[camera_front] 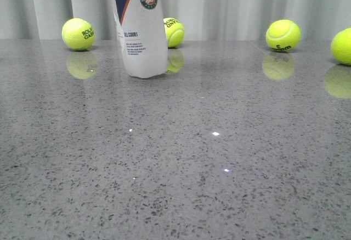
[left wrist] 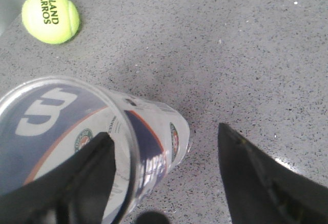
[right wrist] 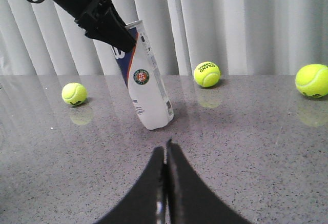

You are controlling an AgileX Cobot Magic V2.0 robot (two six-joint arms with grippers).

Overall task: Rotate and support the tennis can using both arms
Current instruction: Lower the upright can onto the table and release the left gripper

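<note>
The grey speckled table (camera_front: 219,185) carries the tennis can (camera_front: 141,31) at its far left, leaning with its base on the surface and its open silver-rimmed mouth up. The left gripper (right wrist: 110,26) holds the can at that mouth, one finger (left wrist: 87,178) inside the tube and the other standing well outside, so the jaws look spread wide and hooked over the rim, not clamped on it. The right gripper (right wrist: 165,183) sits near and low, fingers pressed together with nothing between them, well apart from the can. The likely trouble is the can slipping: a single finger inside a smooth plastic wall gives little hold, and the base could skate on the glossy table or the tube topple before the right arm supports it. Four tennis balls lie along the far edge; one (camera_front: 174,32) sits just behind the can on its right and could be knocked, another (camera_front: 78,34) lies to its left, the remaining two far right.
</note>
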